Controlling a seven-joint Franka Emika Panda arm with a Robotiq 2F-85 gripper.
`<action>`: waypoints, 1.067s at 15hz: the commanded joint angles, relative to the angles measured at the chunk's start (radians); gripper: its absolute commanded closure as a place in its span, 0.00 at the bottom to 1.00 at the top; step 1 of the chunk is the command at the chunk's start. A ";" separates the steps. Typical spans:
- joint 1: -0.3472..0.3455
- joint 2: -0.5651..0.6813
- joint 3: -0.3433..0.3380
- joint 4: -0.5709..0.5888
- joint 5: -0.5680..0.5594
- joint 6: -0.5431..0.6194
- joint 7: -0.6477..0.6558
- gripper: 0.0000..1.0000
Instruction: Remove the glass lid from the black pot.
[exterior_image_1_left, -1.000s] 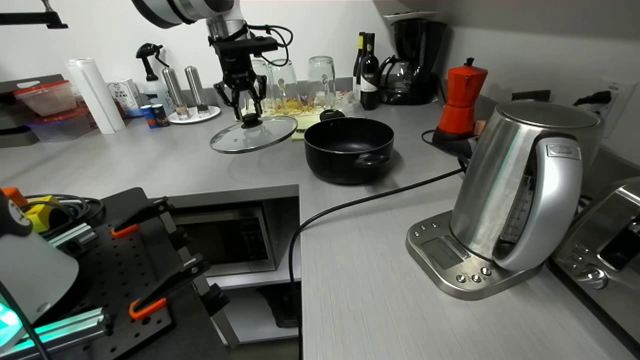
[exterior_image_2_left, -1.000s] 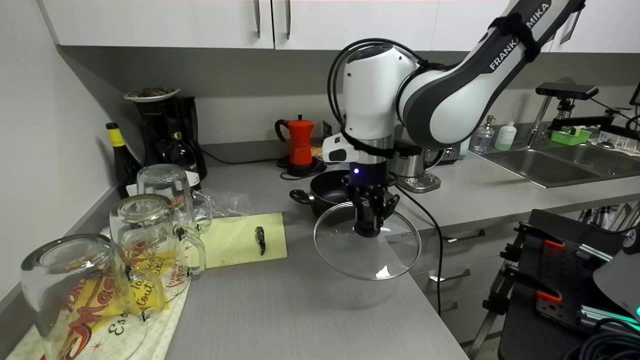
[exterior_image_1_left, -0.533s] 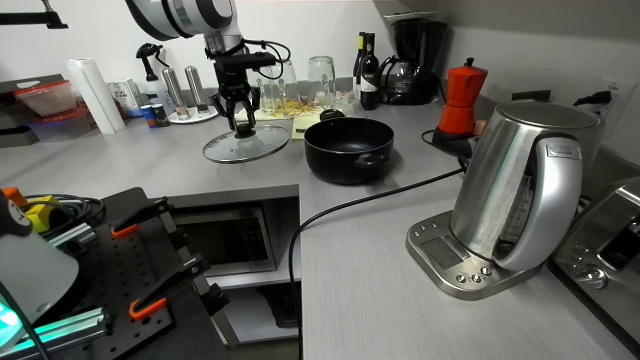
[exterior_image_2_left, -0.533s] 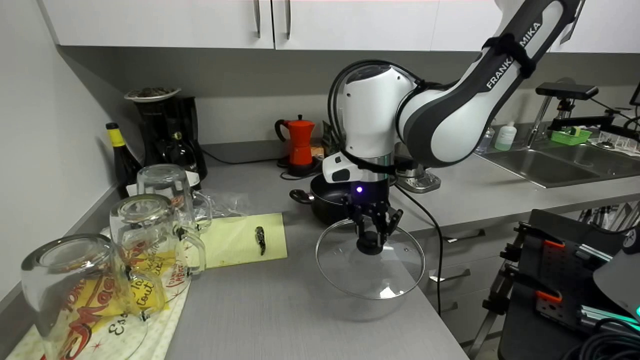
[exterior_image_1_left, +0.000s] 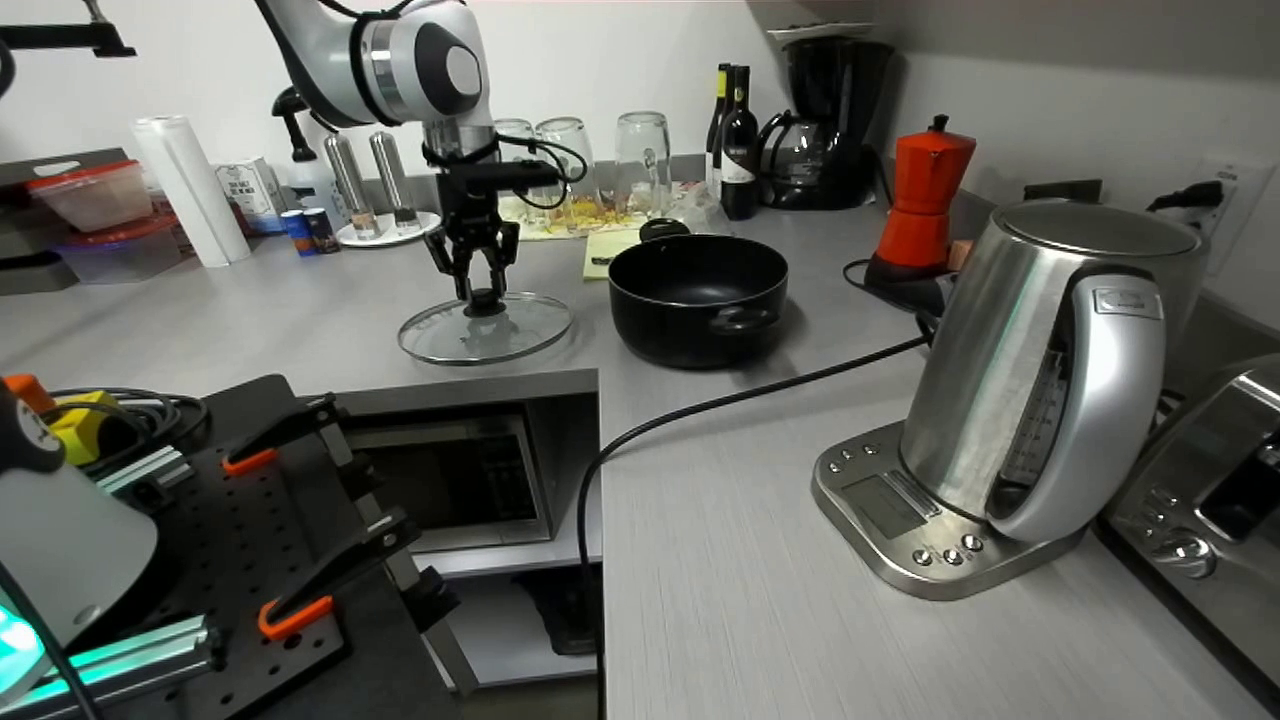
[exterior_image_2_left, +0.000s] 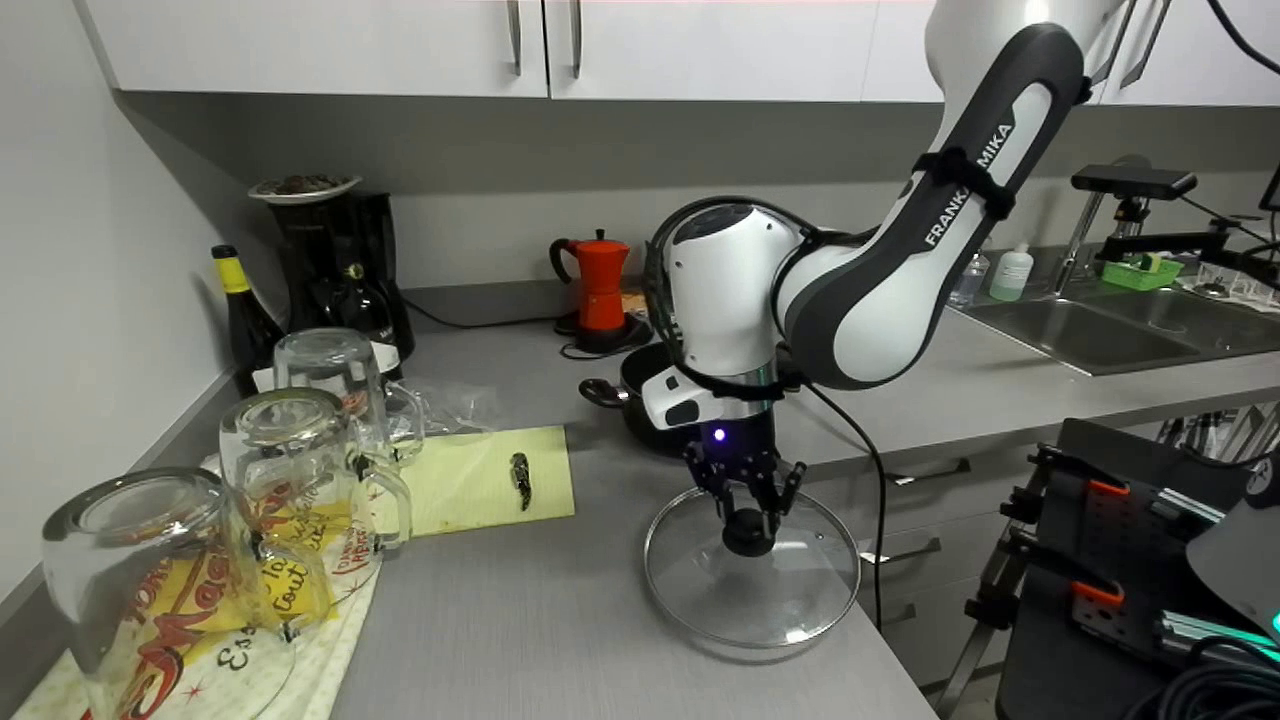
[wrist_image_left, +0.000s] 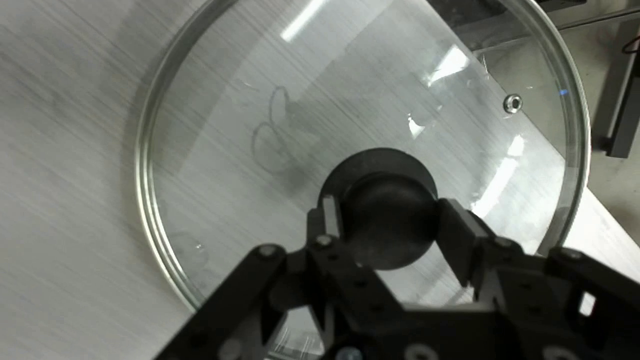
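The black claw (wrist_image_left: 387, 220) is clamped on the round black knob (exterior_image_2_left: 748, 536) of the round, clear glass lid (exterior_image_2_left: 757, 592). The lid is just above or on the grey bench (exterior_image_2_left: 500, 620); which cannot be told. In an exterior view the low, round black pot (exterior_image_1_left: 665, 320) stands open at the lid's three o'clock; a faceted red moka pot (exterior_image_1_left: 925, 180) is at the black pot's two o'clock.

A black gripper (wrist_image_left: 386, 216), black pot (exterior_image_1_left: 690, 325) and the black knob (exterior_image_2_left: 748, 538) of a clear glass lid (exterior_image_2_left: 748, 600) contrast with a red moka pot (exterior_image_1_left: 924, 185) and a streaked grey countertop (exterior_image_1_left: 730, 530).
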 joint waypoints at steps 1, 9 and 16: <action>-0.006 0.029 0.014 0.050 0.012 0.003 -0.067 0.75; -0.012 0.101 0.000 0.128 0.011 0.021 -0.101 0.75; -0.012 0.122 -0.012 0.143 0.004 0.031 -0.091 0.11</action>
